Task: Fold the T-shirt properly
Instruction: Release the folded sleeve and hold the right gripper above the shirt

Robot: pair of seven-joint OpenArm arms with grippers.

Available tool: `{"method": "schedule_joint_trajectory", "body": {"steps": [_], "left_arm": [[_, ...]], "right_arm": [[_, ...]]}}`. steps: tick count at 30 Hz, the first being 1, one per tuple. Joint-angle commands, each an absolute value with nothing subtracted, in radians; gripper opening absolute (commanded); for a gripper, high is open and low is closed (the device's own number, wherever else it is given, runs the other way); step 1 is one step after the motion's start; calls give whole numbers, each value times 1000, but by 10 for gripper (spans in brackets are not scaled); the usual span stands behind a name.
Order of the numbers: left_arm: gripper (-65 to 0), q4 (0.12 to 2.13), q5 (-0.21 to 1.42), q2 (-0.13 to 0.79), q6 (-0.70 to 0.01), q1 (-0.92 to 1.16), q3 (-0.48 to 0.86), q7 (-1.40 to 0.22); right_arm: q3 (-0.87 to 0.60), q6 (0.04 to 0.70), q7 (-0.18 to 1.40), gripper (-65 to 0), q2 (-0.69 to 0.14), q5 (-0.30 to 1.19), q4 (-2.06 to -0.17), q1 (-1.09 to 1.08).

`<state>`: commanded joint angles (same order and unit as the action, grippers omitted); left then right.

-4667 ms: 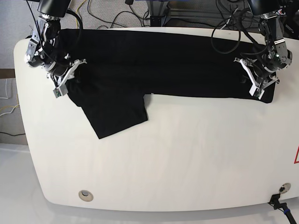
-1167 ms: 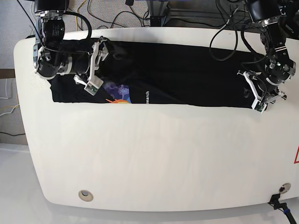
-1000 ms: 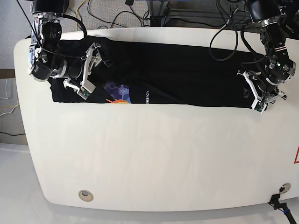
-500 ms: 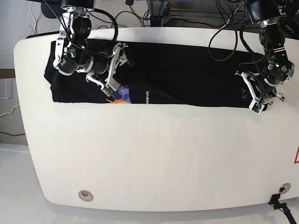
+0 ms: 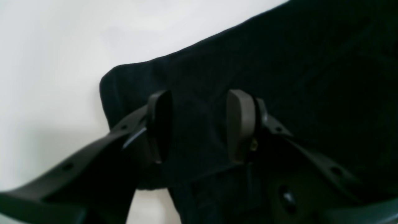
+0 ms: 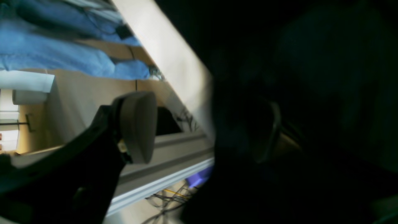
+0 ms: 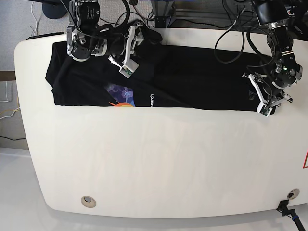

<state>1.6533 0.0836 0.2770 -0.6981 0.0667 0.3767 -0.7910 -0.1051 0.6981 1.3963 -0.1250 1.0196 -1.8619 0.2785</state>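
Observation:
The black T-shirt (image 7: 192, 77) lies as a long folded band across the far part of the white table (image 7: 159, 159), with its orange and purple print and white lettering (image 7: 126, 97) showing near the left. My right gripper (image 7: 131, 50) hovers at the shirt's far edge, left of centre. In the right wrist view it (image 6: 202, 130) is open, with dark cloth (image 6: 295, 77) covering the far finger. My left gripper (image 7: 261, 96) is open over the shirt's right end. In the left wrist view its pads (image 5: 199, 124) stand apart above the shirt's corner (image 5: 130, 81).
Cables and a stand (image 7: 159, 14) lie behind the table's far edge. Two round grommets (image 7: 87, 200) (image 7: 292, 194) sit near the front edge. The shirt's left end (image 7: 55, 72) reaches close to the table's left rim.
The front sleeve has been folded up onto the band, exposing the print. My right gripper has moved up and right to the shirt's far edge. My left gripper has hardly moved.

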Motion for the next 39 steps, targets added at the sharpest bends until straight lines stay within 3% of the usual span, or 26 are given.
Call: {"method": "schedule_joint_trajectory", "body": {"steps": [3, 9, 14, 19, 21, 23, 26, 27, 32, 39], "left_arm": [[-385, 1649, 84, 278, -698, 65, 374, -791], [-385, 1649, 84, 278, -698, 65, 374, -791], [-385, 1652, 84, 278, -698, 65, 374, -791], [-385, 1678, 84, 278, -698, 85, 375, -791], [-386, 1682, 84, 282, -698, 108, 375, -791], [-420, 1682, 84, 280, -698, 111, 375, -791], [-594, 1682, 84, 277, -698, 111, 375, -791], [-650, 1682, 85, 277, -698, 111, 375, -791], [-650, 1682, 84, 277, -698, 113, 378, -762], [-650, 1616, 82, 265, -698, 137, 361, -728]], "right_arm": [[-113, 698, 1396, -229, -185, 1036, -1827, 236], [-265, 698, 1396, -229, -263, 1012, -1825, 116], [-274, 698, 1396, -230, -278, 881, -1825, 68], [-271, 698, 1396, -234, -278, 928, -1825, 140], [-271, 698, 1396, -282, -277, 926, -1825, 162], [-271, 698, 1396, -404, -277, 926, -1825, 176], [-271, 698, 1396, -629, -282, 926, -1825, 179], [-271, 698, 1396, -650, -285, 926, -1825, 176], [-274, 698, 1394, -650, -286, 912, -1824, 171], [-226, 698, 1277, -650, -283, 630, -1748, 150]]}}
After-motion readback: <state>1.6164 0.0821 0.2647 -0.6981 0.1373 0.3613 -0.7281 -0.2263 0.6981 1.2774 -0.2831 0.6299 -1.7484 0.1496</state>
